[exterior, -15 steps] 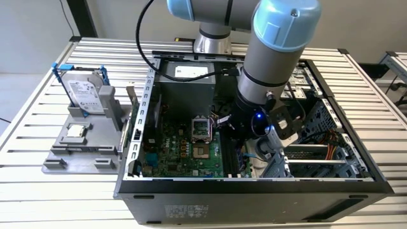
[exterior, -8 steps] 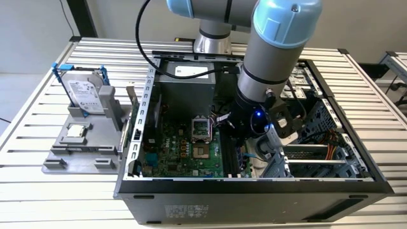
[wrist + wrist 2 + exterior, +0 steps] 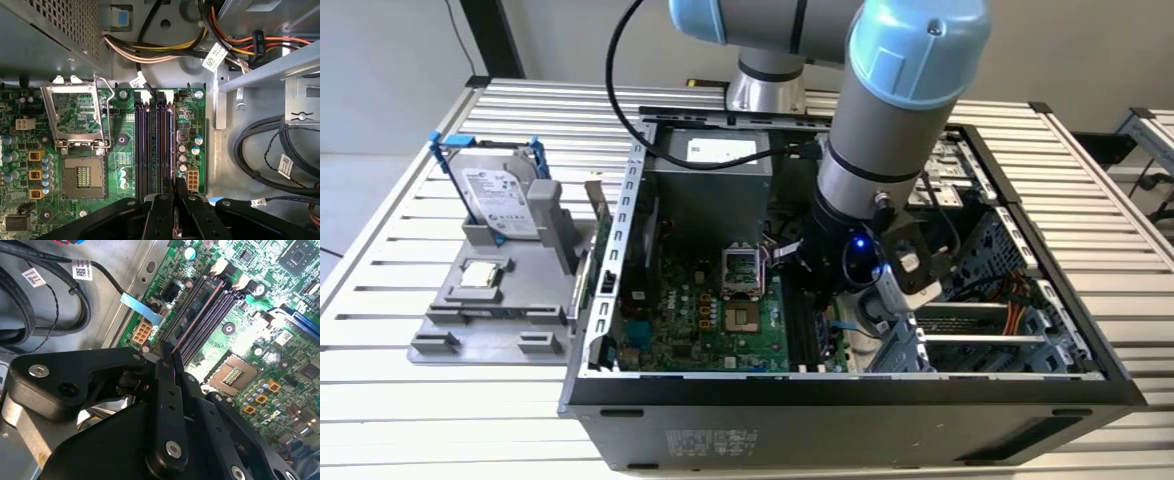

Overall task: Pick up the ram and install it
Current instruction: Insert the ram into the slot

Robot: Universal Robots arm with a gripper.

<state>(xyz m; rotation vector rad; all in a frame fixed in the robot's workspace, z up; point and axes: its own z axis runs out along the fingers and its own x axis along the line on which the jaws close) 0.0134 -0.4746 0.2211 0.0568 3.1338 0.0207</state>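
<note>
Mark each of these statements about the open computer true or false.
1. The hard drive stands on the grey fixture outside the case. True.
2. The processor socket holds a chip. False: it is bare, with its frame lifted.
3. The end effector is above the memory slots. True.
4. The ram lies on the grey fixture. False: the end effector holds it edge-on along the memory slots.
5. The case has its side panel on. False: it is open.

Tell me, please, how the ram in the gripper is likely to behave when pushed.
Probably stiff yet fragile: the ram is a thin board seen edge-on. Likely light, since the gripper holds it by one end.
</note>
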